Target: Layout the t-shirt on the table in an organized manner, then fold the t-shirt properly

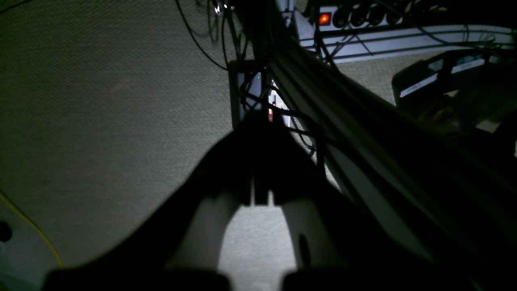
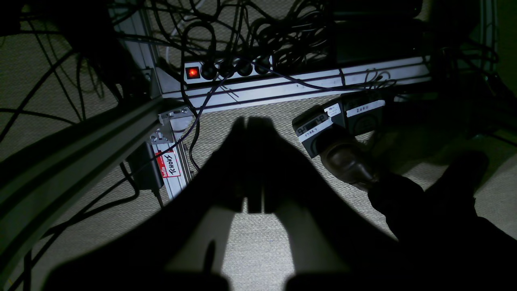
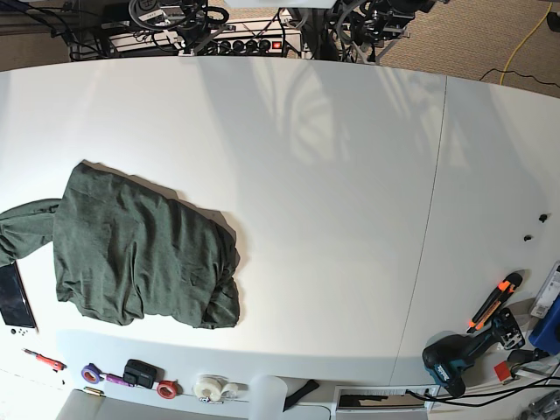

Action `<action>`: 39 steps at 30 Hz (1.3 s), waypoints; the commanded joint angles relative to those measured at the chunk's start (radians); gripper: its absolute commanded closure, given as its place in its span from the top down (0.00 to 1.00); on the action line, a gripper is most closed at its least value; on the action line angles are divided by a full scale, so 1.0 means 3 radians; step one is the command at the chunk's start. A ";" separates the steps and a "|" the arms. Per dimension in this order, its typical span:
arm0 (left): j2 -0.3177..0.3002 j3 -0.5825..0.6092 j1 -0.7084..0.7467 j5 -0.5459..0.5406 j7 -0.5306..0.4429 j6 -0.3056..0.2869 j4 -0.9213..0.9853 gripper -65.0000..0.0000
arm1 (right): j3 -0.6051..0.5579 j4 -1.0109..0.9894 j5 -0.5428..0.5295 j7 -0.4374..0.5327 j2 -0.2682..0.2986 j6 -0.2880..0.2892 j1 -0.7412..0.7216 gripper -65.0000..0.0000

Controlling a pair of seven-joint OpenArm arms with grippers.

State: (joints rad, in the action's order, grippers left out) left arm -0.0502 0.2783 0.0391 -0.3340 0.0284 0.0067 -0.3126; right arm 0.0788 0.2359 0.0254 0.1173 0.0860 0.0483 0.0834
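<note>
The left gripper (image 1: 260, 121) fills the bottom of the left wrist view, its dark jaws pressed together with nothing between them, hanging over woven carpet beside a slanting bundle of cables (image 1: 343, 117). The right gripper (image 2: 247, 125) is likewise closed and empty in the right wrist view, above the same carpet, with a power strip (image 2: 226, 69) showing a red lit switch, an aluminium frame rail (image 2: 307, 83) and labelled foot pedals (image 2: 343, 121) beyond it, and a brown shoe (image 2: 347, 163) resting at the pedals. Neither arm shows over the tabletop in the base view.

The t-shirt (image 3: 140, 254) lies on the left part of the table (image 3: 332, 175), loosely bunched and wrinkled, one sleeve trailing towards the left edge. Just beside that sleeve lies a black phone-like slab (image 3: 15, 297). Along the near edge, below the shirt, sit a red-handled tool (image 3: 44, 360), rolls of tape (image 3: 210, 388) and a small black box (image 3: 138, 372). Well apart, at the right corner past the thin dark seam (image 3: 429, 227), lie a teal-and-black power drill (image 3: 455, 359) and an orange-and-black cutter (image 3: 495, 300)
</note>
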 commanded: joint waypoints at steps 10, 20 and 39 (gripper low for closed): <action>-0.0066 0.0003 0.0146 0.0006 0.0005 -0.0022 -0.0281 0.00 | 0.0013 0.0024 -0.0029 0.0060 0.0041 -0.0014 0.0009 0.00; -0.0121 0.0003 0.0174 0.0005 0.0071 -0.0022 -0.0300 0.00 | 0.0013 0.0039 -0.0031 0.0048 0.0159 -0.0014 0.0036 0.00; -0.0491 0.0000 0.1375 0.0005 -0.0060 -0.0008 -0.1929 0.00 | 0.0013 0.2004 -0.0031 0.0122 0.0389 -0.0014 0.1469 0.00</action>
State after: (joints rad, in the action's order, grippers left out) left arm -0.1890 0.2798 0.4450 -0.3325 0.0235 0.0071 -0.8852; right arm 0.0784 0.8322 0.0219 0.1349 0.1902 0.0490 0.5159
